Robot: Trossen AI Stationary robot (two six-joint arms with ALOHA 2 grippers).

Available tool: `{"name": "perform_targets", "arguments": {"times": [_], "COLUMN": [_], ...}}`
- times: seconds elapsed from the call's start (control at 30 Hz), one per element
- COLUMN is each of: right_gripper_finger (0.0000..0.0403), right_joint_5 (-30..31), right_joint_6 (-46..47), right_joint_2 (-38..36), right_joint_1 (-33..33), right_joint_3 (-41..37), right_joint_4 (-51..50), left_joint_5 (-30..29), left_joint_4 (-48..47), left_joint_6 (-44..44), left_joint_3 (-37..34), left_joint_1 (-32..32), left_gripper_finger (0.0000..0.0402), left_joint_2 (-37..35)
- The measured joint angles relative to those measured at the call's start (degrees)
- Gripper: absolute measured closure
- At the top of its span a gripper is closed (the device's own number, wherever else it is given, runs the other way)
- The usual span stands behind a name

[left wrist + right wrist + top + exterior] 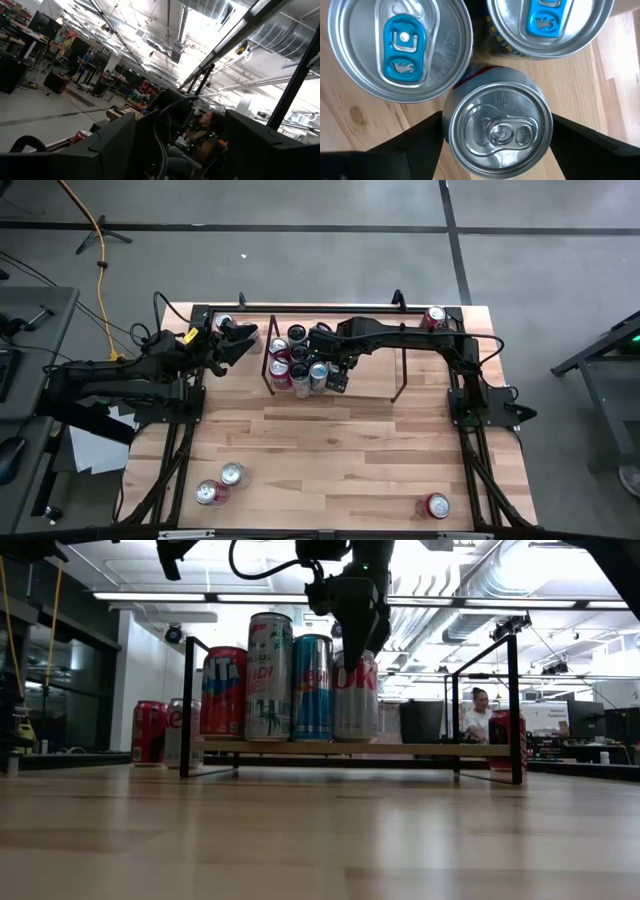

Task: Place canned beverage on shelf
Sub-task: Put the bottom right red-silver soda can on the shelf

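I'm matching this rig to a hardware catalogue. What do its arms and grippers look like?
Both arms, the left arm and the right arm, are dark, near-black jointed links with black cables running along them. The right gripper has two flat, matte black fingers. No markings are legible.

A robotics lab in an open, industrial-style hall: exposed ducts and strip lights run across the ceiling in the upper part of the low and left wrist views. A wooden table edged by a black rail frame stands on a grey concrete floor, with a yellow cable trailing at upper left. At right in the low view, a person sits among desks with monitors.
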Motion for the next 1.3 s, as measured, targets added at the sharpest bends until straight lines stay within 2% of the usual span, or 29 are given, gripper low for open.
{"name": "perform_targets", "arguments": {"times": [0.9,1.0,1.2,1.3], "right_gripper_finger": [0.0090,0.0077,0.0014,0.0008], "right_joint_5": [-1.4,-1.5,-1.6,-1.6], "right_joint_6": [1.0,0.8,0.6,0.6], "right_joint_2": [0.0,0.0,0.0,0.0], "right_joint_1": [0.0,0.0,0.0,0.0], "right_joint_3": [0.0,0.0,0.0,0.0], "right_joint_4": [-0.2,-0.2,-0.1,-0.1], "left_joint_5": [0.0,0.0,0.0,0.0], "left_joint_4": [0.0,0.0,0.0,0.0], "left_joint_6": [0.0,0.0,0.0,0.0], "left_joint_3": [0.0,0.0,0.0,0.0], "left_joint_1": [0.0,0.0,0.0,0.0], "left_gripper_finger": [0.0140,0.0140,0.0140,0.0140], "left_joint_2": [0.0,0.0,0.0,0.0]}}
